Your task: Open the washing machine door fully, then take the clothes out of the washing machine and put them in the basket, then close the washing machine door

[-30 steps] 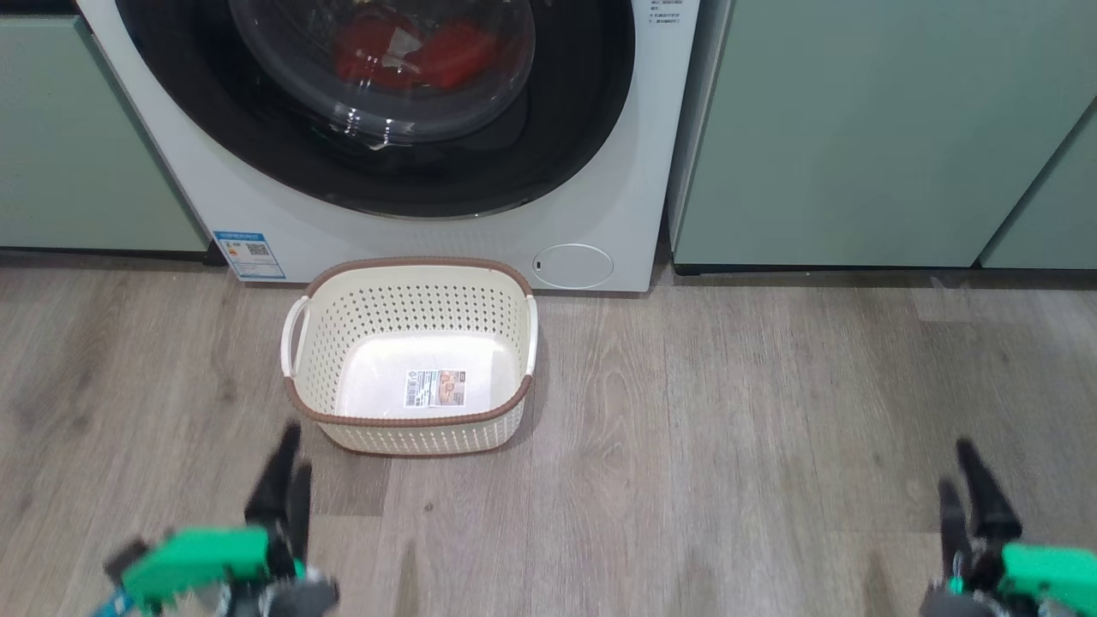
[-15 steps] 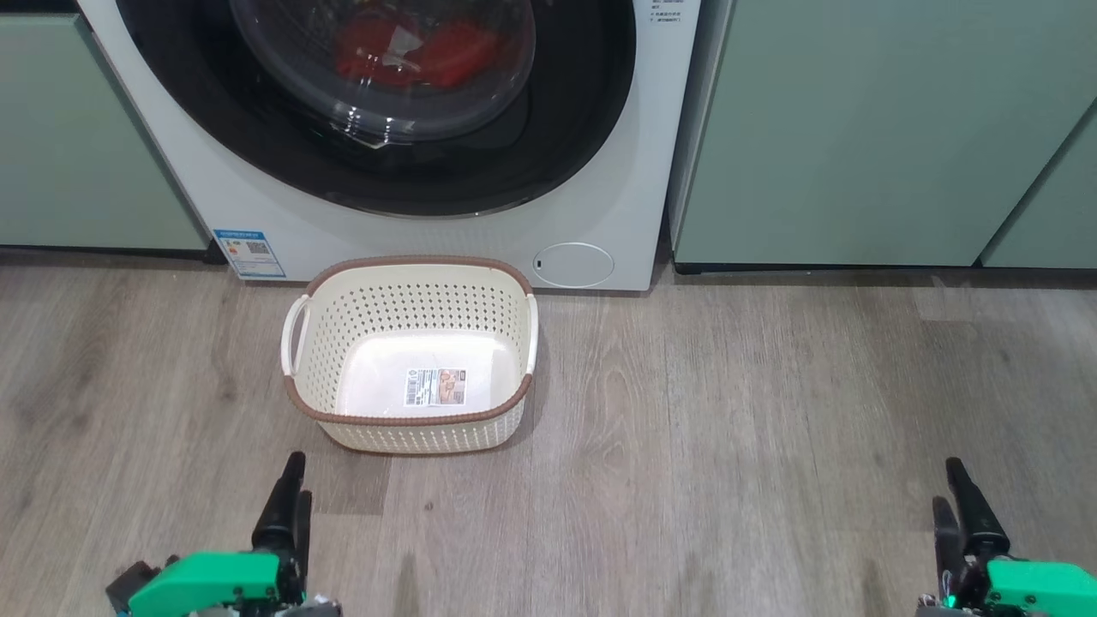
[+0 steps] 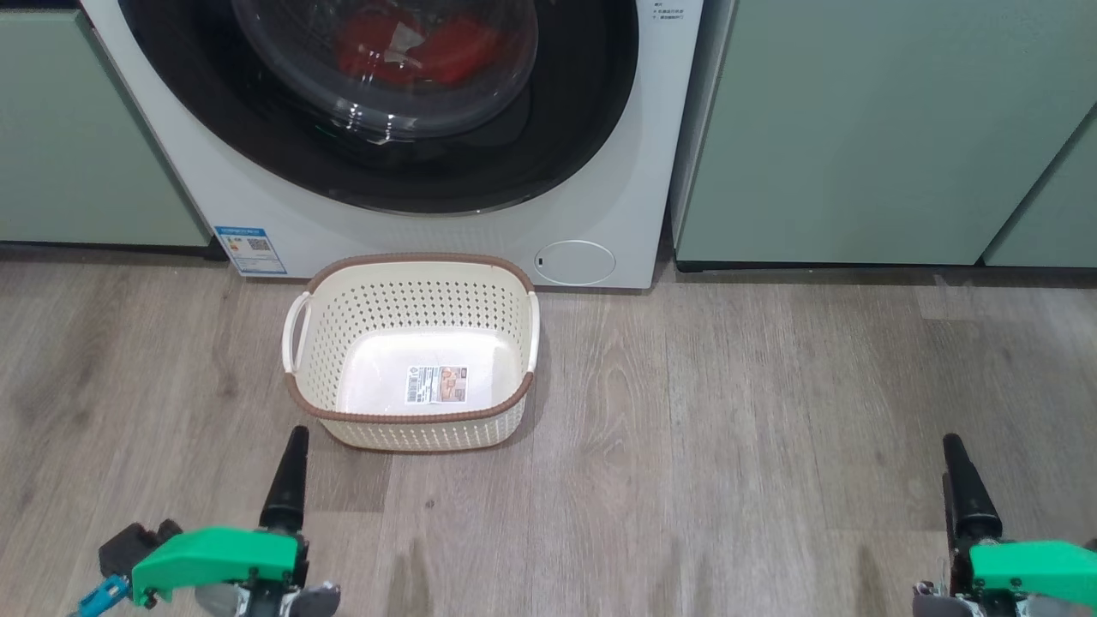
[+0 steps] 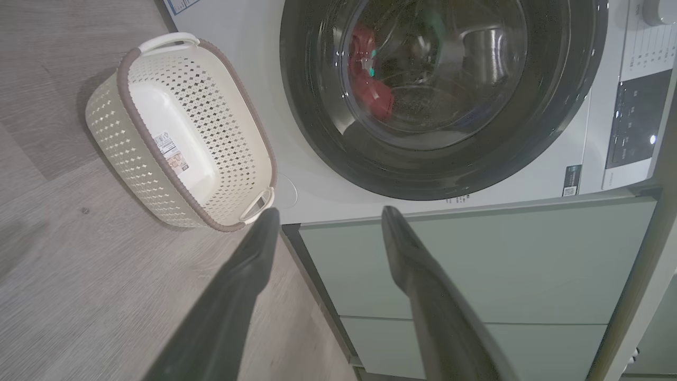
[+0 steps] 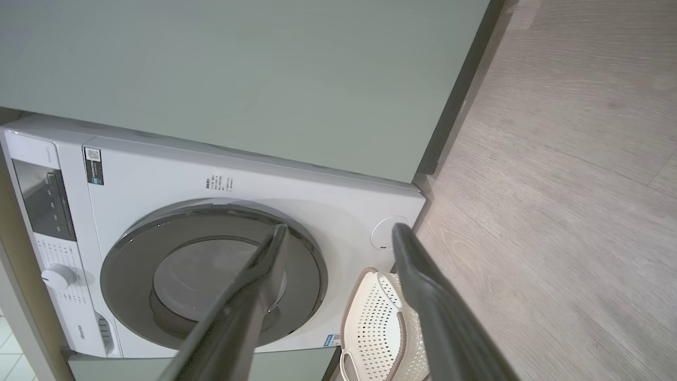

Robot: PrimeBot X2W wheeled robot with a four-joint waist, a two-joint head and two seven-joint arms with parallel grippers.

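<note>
Round washing machine door (image 3: pixel 381 98) shut, red clothes (image 3: pixel 403 51) behind its glass. Cream basket (image 3: pixel 411 296) stands on wood floor (image 3: pixel 728 428), just before the washing machine (image 3: pixel 656 128). Farther out, left gripper (image 4: pixel 328 214) and right gripper (image 5: pixel 338 230) hang, fingers apart, gripping nothing.

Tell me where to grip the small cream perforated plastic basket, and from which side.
Probably a white side handle, from above: the cream perforated plastic basket stands upright on the floor, and each handle bows outward, leaving a gap.

L gripper (image 4: pixel 329 211) fingers (image 4: pixel 238 286) spread, empty; R gripper (image 5: pixel 339 227) same; both low, prob. level.
</note>
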